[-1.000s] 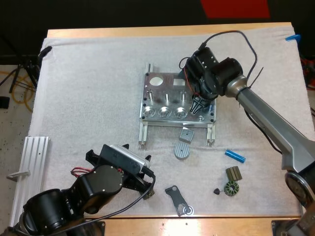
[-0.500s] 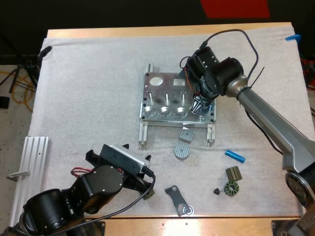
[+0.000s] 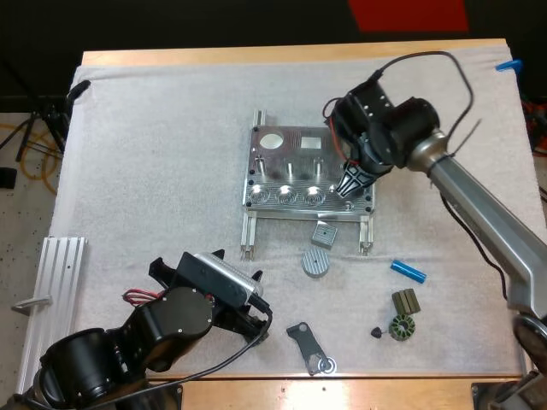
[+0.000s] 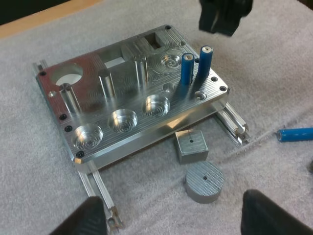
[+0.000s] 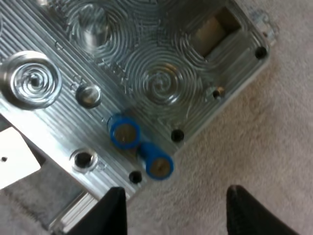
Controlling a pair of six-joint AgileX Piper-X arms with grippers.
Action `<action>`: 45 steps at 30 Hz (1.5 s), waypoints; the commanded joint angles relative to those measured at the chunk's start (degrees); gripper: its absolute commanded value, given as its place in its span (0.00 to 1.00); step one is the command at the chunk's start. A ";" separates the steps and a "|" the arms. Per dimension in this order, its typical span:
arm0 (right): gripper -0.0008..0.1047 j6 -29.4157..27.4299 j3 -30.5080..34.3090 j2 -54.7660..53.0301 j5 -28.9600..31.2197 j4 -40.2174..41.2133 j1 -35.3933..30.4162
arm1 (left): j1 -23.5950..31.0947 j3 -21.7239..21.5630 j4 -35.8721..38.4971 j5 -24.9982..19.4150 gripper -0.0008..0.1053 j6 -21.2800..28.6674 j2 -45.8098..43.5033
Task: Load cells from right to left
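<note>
I'm hovering my empty, open right gripper (image 3: 350,183) over the two loaded cells (image 5: 124,133); next blue cell (image 3: 408,272) is lying at five o'clock, pointing ten-to-four.

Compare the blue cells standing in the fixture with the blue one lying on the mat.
Pose: the two fixture cells stand on end, while the loose cell lies on its side.
Place: the fixture cells sit in holes at the right end of the fixture, while the loose cell rests on the mat, apart from the fixture.
Shared: all are bright blue cylinders.
</note>
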 commanded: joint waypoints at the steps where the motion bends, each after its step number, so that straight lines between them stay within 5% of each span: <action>1: 0.44 1.37 -0.30 -1.71 -0.52 1.40 0.13 | -0.14 -0.02 -0.17 -0.17 0.55 0.35 -0.07; 22: 0.44 8.93 -0.12 -16.09 -1.77 16.83 0.13 | -0.14 -0.02 -0.17 -0.08 0.55 2.81 -0.07; 35: 0.44 16.55 -0.14 -25.90 -2.07 19.13 -0.37 | -0.14 -0.02 -5.88 2.79 0.55 18.75 -0.07; 45: 0.44 20.33 -0.14 -33.65 -11.77 19.13 -7.65 | -0.14 -0.02 -11.56 7.87 0.55 28.53 -0.07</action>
